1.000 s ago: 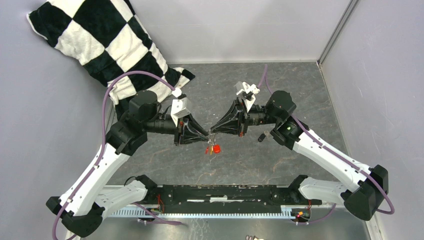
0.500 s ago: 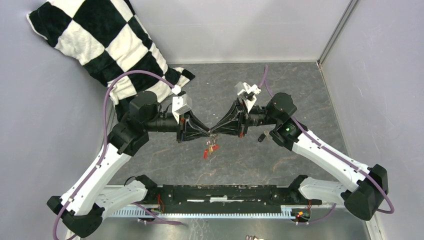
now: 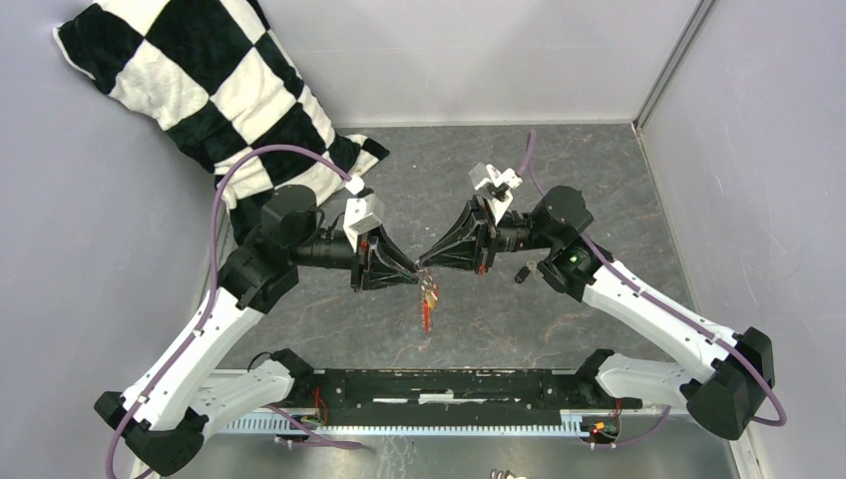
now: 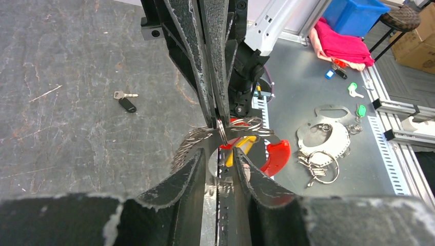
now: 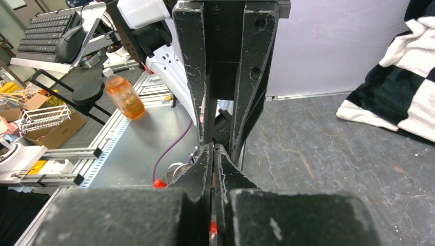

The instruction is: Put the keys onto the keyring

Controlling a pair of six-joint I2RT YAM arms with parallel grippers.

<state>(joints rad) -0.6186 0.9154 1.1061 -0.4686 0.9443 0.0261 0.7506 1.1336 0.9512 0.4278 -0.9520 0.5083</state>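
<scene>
Above the table (image 3: 599, 180), the left gripper (image 4: 219, 154), jaws narrowly parted, is at the keyring (image 4: 251, 123), whose wire the right gripper (image 5: 213, 149) pinches with jaws closed; red and yellow keys (image 3: 427, 309) hang from it, while the black key (image 3: 521, 271) lies apart on the table.

No legible text anywhere.

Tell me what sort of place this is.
Probably a robotics lab workcell: grey partition walls box in the table, with aluminium framing, a keyboard and a blue bin beyond it.
</scene>
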